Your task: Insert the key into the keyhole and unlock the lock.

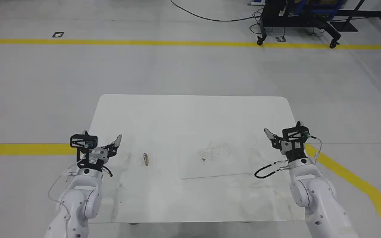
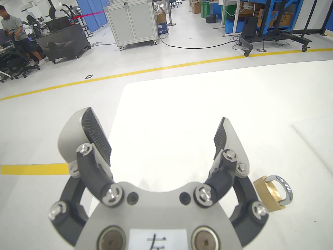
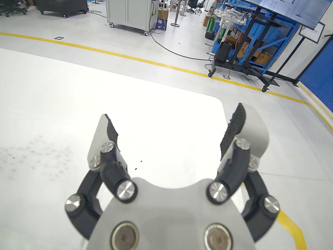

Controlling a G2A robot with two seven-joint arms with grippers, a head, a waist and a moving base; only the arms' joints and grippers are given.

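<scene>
Top view showed a white table [image 1: 178, 113] with the left gripper [image 1: 101, 144] over its left edge and the right gripper [image 1: 284, 134] over its near right edge, well apart from each other. Both claws stood spread wide with nothing between their ribbed pads. The brass padlock [image 1: 146, 158] lay on the table near the left gripper, on the side toward the table's middle, apart from the fingers and not touching them. From the left wrist view the padlock [image 2: 269, 195] rested flat just beside the base of the left gripper [image 2: 158, 131], its silver shackle [image 2: 283, 187] closed into the body. A small dark item [image 1: 204, 158] lay near the middle of the table among faint scuff marks, too small to tell whether it was the key. From the right wrist view the right gripper [image 3: 173, 120] hung above bare tabletop near the rounded far corner. Yellow floor tape [image 1: 178, 43] ran across the floor beyond the table.
</scene>
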